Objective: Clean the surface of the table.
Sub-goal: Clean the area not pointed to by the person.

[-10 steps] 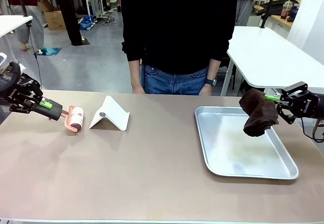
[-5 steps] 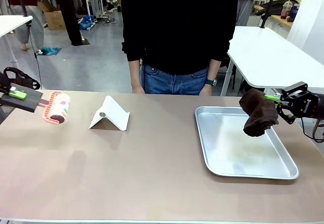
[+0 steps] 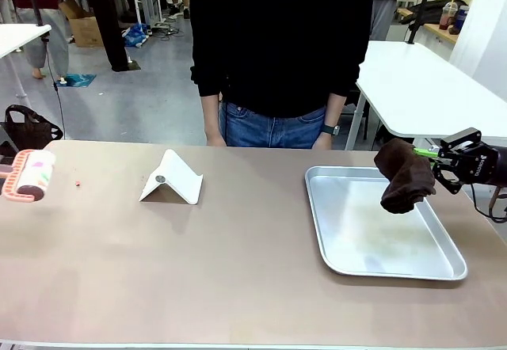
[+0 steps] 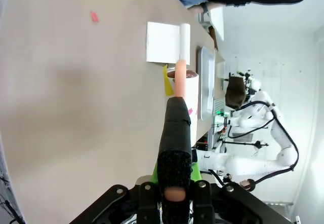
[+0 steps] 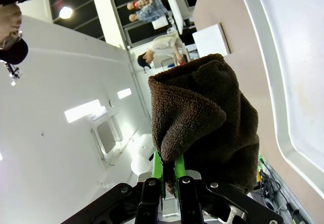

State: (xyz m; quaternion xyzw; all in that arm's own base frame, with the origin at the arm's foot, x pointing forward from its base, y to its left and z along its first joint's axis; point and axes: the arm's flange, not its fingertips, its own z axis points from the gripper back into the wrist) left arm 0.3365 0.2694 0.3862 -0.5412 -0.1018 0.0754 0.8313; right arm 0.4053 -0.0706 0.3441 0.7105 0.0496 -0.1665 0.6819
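Two pairs of fingers: both were closed on something, one pair at each end of the counter (image 3: pixel 238 279).
Left fingers (image 4: pixel 174 182): pressed together on the black handle of a lint roller (image 3: pixel 28 174), a green pad on either side of it.
Lint roller: its pink-framed drum hung at the counter's far left end; I could not tell whether it touched the top.
Right fingers (image 3: pixel 434 156): pinching a dark brown cloth (image 3: pixel 405 177), which drooped from them above the right side of a silver tray (image 3: pixel 333 263).
Counter: wide and tan-brown, it stretched between the two pairs of fingers. The roller was at its left end and the cloth over its right end.
Silver tray: flat on the counter's right half.
White folded stand (image 3: pixel 173 177): on the counter, left of the middle and well apart from both pairs of fingers.
Pink scrap (image 3: pixel 78 183): a tiny speck on the counter between the roller and the stand, nearer the roller.
Person (image 3: pixel 277 49): stood at the far side in a black top and jeans, arms hanging down by the counter's edge.
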